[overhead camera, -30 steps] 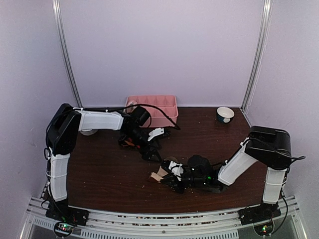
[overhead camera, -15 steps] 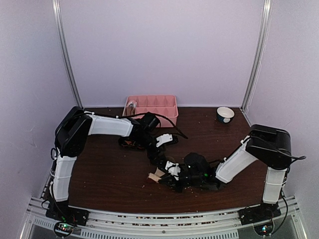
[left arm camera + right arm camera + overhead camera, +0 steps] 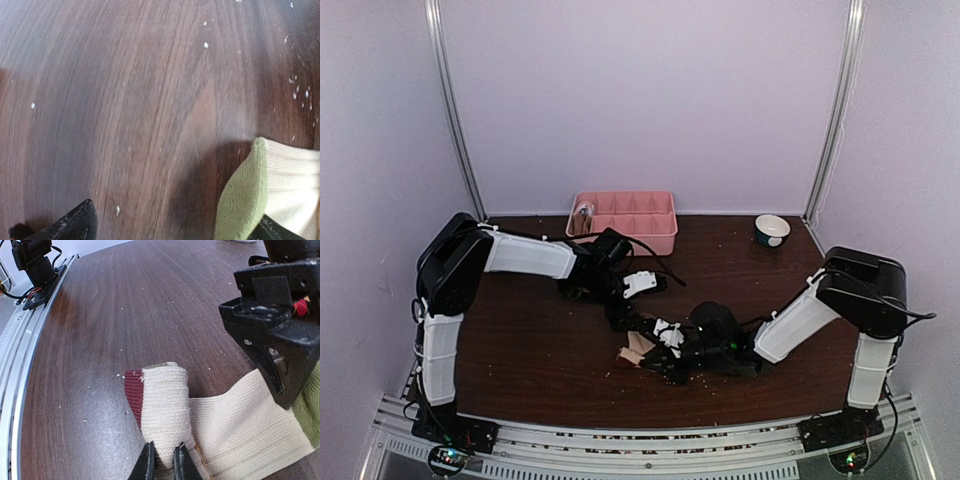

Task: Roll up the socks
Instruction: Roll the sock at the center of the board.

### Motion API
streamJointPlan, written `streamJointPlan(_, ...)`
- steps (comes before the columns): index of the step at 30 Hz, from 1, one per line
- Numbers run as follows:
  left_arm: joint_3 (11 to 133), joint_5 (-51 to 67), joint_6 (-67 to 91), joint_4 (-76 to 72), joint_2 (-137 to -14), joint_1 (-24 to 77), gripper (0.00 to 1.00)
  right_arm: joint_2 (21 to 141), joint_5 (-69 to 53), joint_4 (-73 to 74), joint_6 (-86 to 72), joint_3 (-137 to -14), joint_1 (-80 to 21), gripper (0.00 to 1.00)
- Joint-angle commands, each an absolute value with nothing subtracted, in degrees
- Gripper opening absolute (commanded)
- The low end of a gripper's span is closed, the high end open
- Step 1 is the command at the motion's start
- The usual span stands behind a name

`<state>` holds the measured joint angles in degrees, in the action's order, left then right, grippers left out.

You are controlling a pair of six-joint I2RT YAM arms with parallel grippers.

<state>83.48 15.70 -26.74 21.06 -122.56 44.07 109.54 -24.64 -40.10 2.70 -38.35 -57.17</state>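
Moved in over the olive toe of the sock (image 3: 240,435), the left gripper (image 3: 175,227) gapes; the right gripper (image 3: 164,460) pinches the rolled end opposite.

Soft overhead light, hazy from above. Left wrist view blurred — a dark shadow beside the sock (image 3: 287,182); right wrist view sharp, pale sheen on the table (image 3: 75,340), edges bowed

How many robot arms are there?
2. The white-and-black left robot arm reaches in from the left of the dark wooden table; the white-and-black right robot arm reaches in from the right, pinching a cream knitted sock. None hidden.
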Motion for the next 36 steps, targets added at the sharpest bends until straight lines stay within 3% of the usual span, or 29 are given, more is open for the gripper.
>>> streamJointPlan(1,80.1,11.1,-29.4,23.2,-121.6,42.5,0.98,112.9,-29.5,-21.6,-0.8,-36.8,-55.0,0.00)
streamJointPlan(17,82.9,17.9,-22.7,24.6,-114.4,36.1,0.98,125.8,-38.5,-6.2,-6.3,-47.0,-43.9,0.00)
streamJointPlan(25,79.2,28.6,-28.4,27.4,-105.7,35.0,0.98,131.3,-42.9,1.2,-8.2,-51.7,-41.4,0.00)
streamJointPlan(32,82.4,40.1,-20.9,34.0,-108.3,28.4,0.98,132.4,-45.4,-1.5,-10.0,-50.3,-41.0,0.00)
streamJointPlan(34,88.6,47.4,-26.6,44.2,-113.2,25.5,0.98,132.4,-45.4,-1.2,-9.7,-50.5,-41.0,0.00)
streamJointPlan(36,85.6,44.7,-28.8,42.0,-110.3,25.9,0.98,132.2,-45.1,-0.5,-9.3,-50.8,-41.0,0.00)
